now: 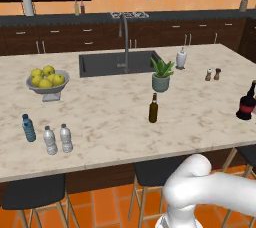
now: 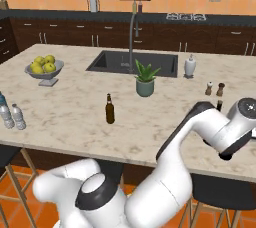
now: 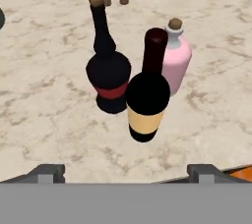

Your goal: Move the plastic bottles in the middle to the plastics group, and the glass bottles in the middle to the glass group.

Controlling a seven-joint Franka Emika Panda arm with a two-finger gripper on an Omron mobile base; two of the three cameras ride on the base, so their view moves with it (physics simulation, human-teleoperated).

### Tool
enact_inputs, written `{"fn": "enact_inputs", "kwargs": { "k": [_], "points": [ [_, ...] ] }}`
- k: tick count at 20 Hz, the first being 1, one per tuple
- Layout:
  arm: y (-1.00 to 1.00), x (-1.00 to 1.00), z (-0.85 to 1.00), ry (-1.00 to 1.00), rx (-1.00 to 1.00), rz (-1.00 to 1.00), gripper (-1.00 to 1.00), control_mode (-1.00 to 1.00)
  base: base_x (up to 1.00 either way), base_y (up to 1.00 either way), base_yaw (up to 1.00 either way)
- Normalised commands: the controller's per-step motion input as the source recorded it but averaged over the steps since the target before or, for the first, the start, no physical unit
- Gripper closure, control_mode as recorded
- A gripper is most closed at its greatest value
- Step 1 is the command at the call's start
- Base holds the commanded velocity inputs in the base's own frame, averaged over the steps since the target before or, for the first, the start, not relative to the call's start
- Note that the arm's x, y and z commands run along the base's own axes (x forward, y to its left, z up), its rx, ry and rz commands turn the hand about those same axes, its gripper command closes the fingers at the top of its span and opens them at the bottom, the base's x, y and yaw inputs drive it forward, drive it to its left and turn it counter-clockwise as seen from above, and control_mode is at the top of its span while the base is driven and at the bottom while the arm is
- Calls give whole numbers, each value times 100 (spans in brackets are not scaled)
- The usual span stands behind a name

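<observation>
The tall black wine bottle (image 3: 147, 95) with a yellow-tan label stands upright on the marble counter (image 3: 44, 95), close beside the round-bodied red-banded bottle (image 3: 108, 73) of the glass group. My gripper (image 3: 127, 173) is open just in front of the wine bottle, with nothing between its fingertips (image 3: 47, 173). The slim brown-olive bottle (image 1: 153, 108) stands alone mid-counter. At the counter's left, the plastics group holds a blue bottle (image 1: 28, 128) and two clear ones (image 1: 49, 140) (image 1: 65, 138). Which clear one came from the middle I cannot tell.
A pink bottle (image 3: 174, 58) stands right behind the wine bottle. Salt and pepper shakers (image 1: 213, 74), a potted plant (image 1: 161, 74), a soap dispenser (image 1: 181, 58), the sink (image 1: 120, 63) and a fruit bowl (image 1: 47, 83) lie further back. The counter's front edge is near the gripper.
</observation>
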Motion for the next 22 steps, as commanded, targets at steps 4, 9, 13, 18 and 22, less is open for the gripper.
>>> {"fn": "enact_inputs", "kwargs": {
  "k": [4,9,13,18,22],
  "points": [
    [98,-74,18,0,-8,-1,-100,-100,0,0,0],
    [100,-27,0,0,-10,0,-100,-100,0,0,0],
    [100,39,9,0,-15,-1,-100,-100,0,0,0],
    [100,67,31,0,-15,0,-100,-100,0,0,0],
    [79,88,48,2,-2,6,-100,-100,0,0,0]
  ]
}}
